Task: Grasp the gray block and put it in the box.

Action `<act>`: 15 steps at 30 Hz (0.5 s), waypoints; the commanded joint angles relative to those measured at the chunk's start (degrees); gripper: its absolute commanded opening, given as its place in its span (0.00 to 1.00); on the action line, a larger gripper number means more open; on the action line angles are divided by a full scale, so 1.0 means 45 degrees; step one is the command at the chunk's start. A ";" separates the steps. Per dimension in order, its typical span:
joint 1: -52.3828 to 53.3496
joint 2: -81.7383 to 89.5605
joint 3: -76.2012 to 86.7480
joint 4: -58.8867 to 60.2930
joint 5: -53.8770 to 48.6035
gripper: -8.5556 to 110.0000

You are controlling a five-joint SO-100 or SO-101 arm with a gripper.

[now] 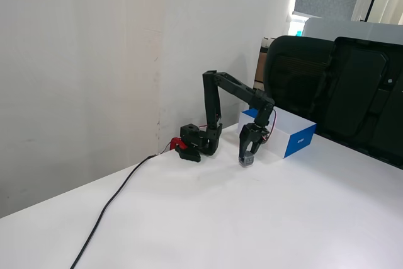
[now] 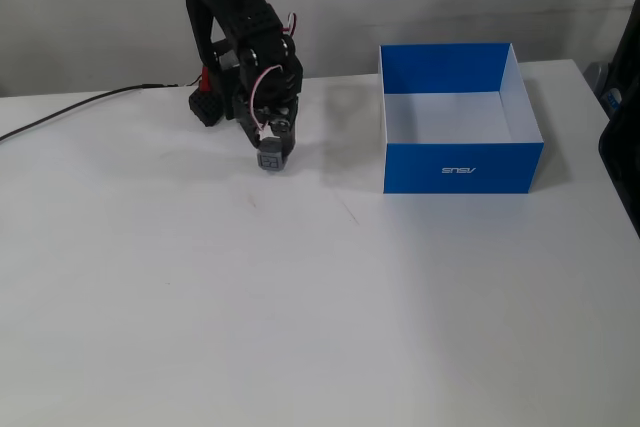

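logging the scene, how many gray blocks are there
1. The gray block sits between the closed fingers of the gripper, left of the box in a fixed view. None shows elsewhere.

The tabletop point(image 2: 330, 327) is plain white. The box point(image 2: 461, 165) has bright blue outer sides with small white lettering on the front face, and a white floor inside; in the other fixed view its sides point(image 1: 291, 133) read white and blue. The arm point(image 2: 235, 22) is black, with thin red and white wires along it, and the claw point(image 2: 270, 157) is black too. The block point(image 2: 269, 160) is dull gray. A red part point(image 1: 176, 143) sits at the arm's black base. A black cable point(image 1: 110, 203) crosses the white surface. The chair point(image 1: 337, 86) is black.
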State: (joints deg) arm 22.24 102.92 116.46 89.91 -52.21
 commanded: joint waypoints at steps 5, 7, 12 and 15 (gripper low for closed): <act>-0.0215 0.0723 -0.2227 0.0625 0.0840 0.07; -0.0059 0.0605 -0.3145 0.0957 0.1230 0.07; 0.0605 0.0176 -0.5977 0.2129 0.2461 0.07; 0.1289 -0.0352 -0.7910 0.2949 0.3184 0.07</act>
State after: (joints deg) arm 25.14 101.95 93.16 99.49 -41.22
